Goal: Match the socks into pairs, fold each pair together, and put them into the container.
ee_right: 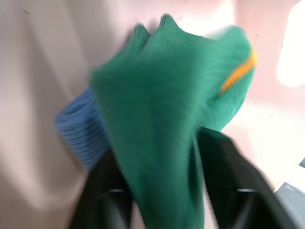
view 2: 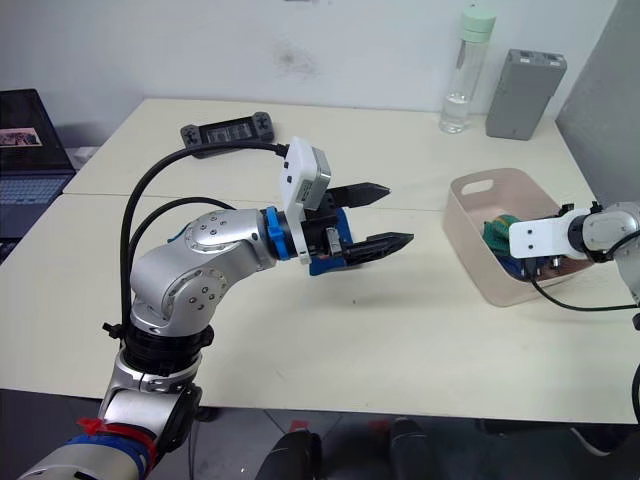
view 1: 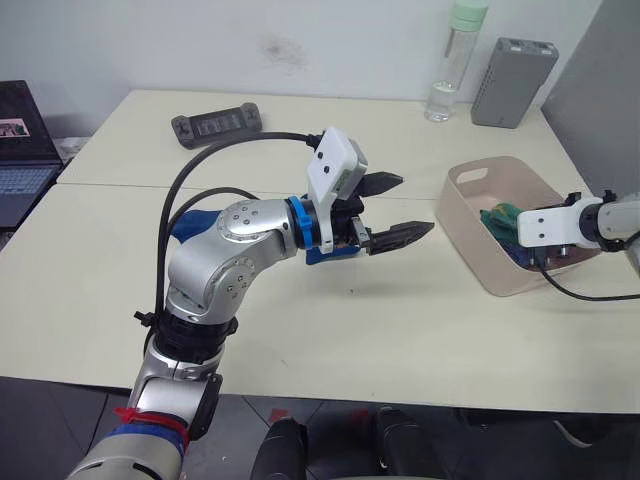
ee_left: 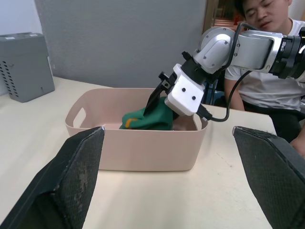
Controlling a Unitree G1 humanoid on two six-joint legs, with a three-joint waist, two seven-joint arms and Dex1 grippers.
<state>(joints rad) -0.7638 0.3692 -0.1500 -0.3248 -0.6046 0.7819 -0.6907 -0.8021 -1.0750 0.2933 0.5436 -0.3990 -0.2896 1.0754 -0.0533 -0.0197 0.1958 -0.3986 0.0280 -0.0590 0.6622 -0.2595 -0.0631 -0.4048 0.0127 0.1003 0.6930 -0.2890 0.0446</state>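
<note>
Container: pale pink plastic, smooth, matt with slight sheen.
Green sock: knitted cloth, fine ribbing, soft matt.
Light blue sock: ribbed knit cloth.
Left gripper fingers: black, rough grainy pads.
Desk: smooth, matt cream surface.
Bottle: clear, glossy.

No text, label or number can be read; the laptop screen is perhaps too small.
</note>
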